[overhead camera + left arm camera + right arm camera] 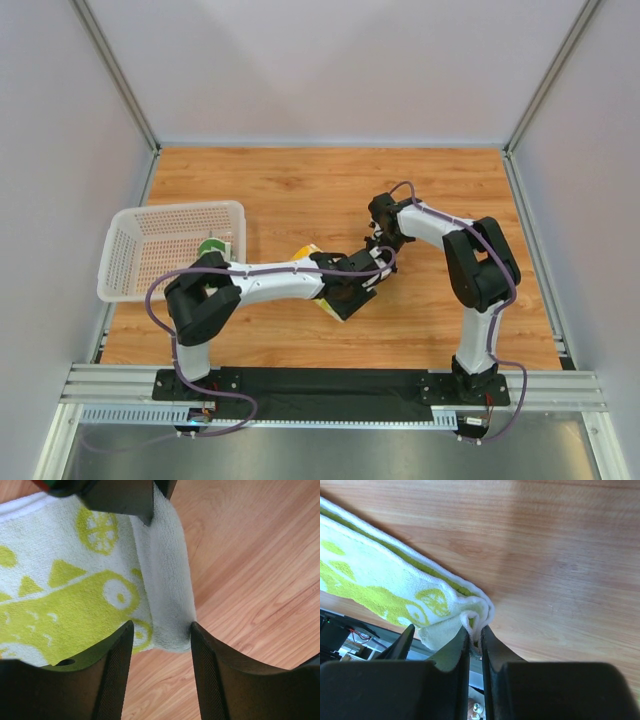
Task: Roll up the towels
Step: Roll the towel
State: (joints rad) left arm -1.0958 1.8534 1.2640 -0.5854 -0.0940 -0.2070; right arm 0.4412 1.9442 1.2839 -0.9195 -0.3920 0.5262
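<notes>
At the near edge of the tabletop [330,190] the two arms rise from their bases, and both reach in toward the middle, where the lime-yellow towel [60,595] lies on the wood. The left pincer [161,625] comes first, low over the towel's nearer end. Its fingers stand partway apart and have not yet closed on the turned-over edge of the cloth, a thick pale fold that fills part of the gap and lies against only one finger. Beside that fold the towel lies flat with its printed face up, showing lime shapes and white circles on a pale ground. Beyond it, the right pincer [475,629] has its fingers drawn almost together, pinched on a bunched corner of the same towel, with a small curl of white hem caught between the tips. From that corner the towel runs away to the left in the right wrist view as a long folded strip, its edge raised off the wood near the grip. Off to the left, about level with the pincers, the white mesh basket [172,208] sits on the tabletop. The dark green towel [213,247] lies inside it as a small bundle at its right near corner, partly hidden behind the left arm.
</notes>
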